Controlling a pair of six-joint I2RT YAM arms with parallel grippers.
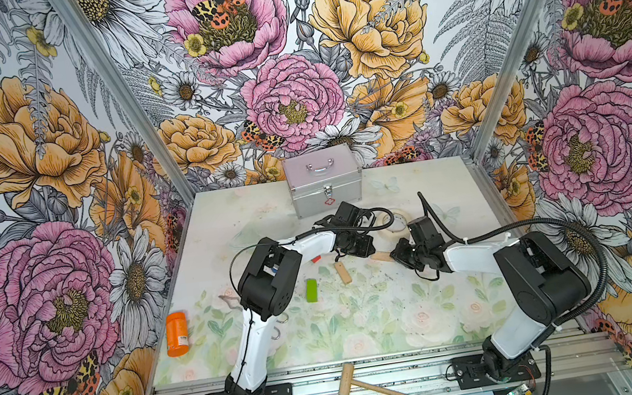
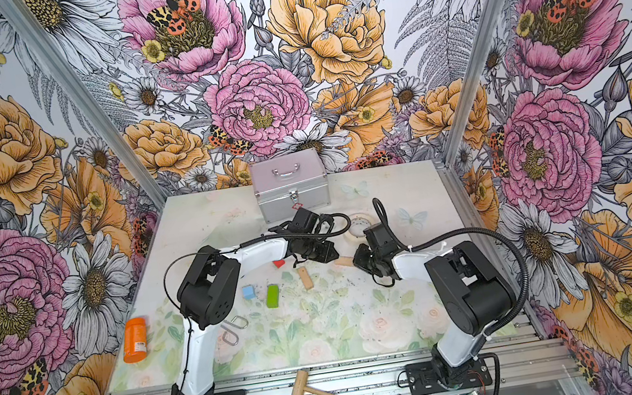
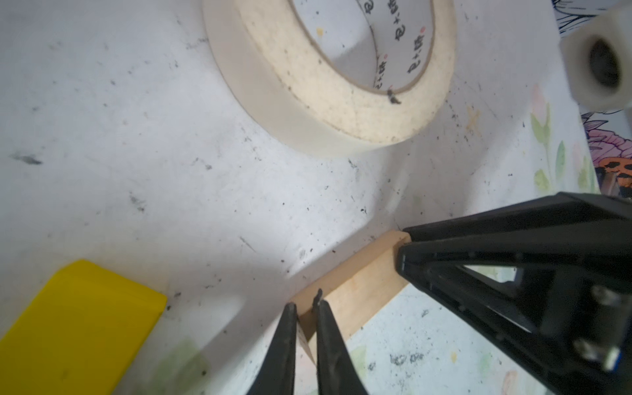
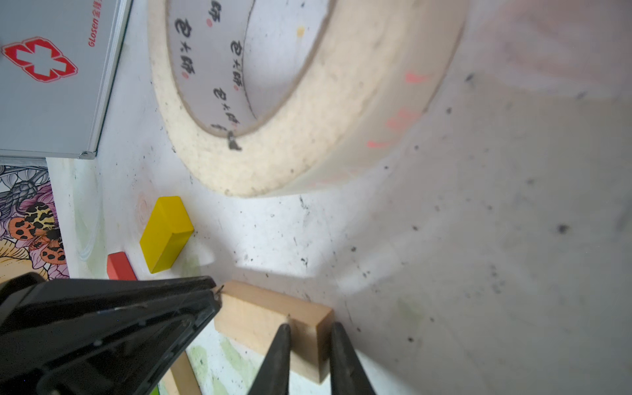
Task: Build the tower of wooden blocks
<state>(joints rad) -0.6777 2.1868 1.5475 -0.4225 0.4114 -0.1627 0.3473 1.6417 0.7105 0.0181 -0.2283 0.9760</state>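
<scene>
Base-laying: right hand [image 4: 309, 330] grasps tan bar [image 4: 266, 318] | left hand [image 3: 305, 306] clenched at its other end | advice: lower flat, square.

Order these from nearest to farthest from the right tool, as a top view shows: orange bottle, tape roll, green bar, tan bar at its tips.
1. tan bar, at the tips of the right tool.
2. tape roll, just behind the tool.
3. green bar, left of it, toward the front.
4. orange bottle, far left.
</scene>
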